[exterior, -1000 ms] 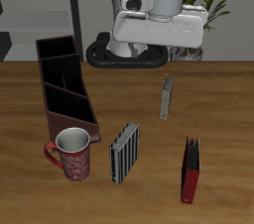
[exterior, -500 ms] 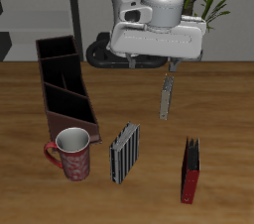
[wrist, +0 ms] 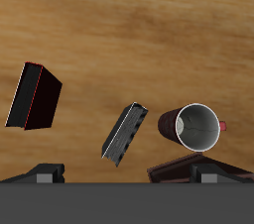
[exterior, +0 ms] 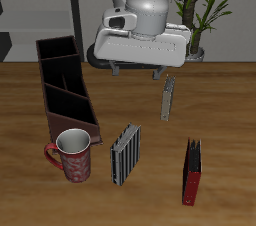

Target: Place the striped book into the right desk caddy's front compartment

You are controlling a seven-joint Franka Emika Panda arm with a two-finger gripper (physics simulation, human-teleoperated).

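Note:
The striped book [exterior: 125, 154] stands upright on the table near the front edge, beside the mug; the wrist view shows the book [wrist: 124, 134] from above. The left desk caddy [exterior: 65, 88] is a long dark reddish-brown box with dividers, running from the back toward the mug; one corner of the caddy [wrist: 177, 171] shows in the wrist view. My gripper [exterior: 134, 70] hangs high above the table, farther back than the striped book, open wide and holding nothing. Its fingertips [wrist: 45, 171] frame the wrist view's edge.
A red patterned mug [exterior: 72, 155] sits at the caddy's near end. A thin grey-olive book [exterior: 168, 98] stands mid-table. A red-and-black book [exterior: 191, 172] stands near the front edge. A potted plant [exterior: 205, 10] is at the back.
My gripper has come lower and shifted sideways toward the caddy's side, staying open. The books, mug and caddy have not moved.

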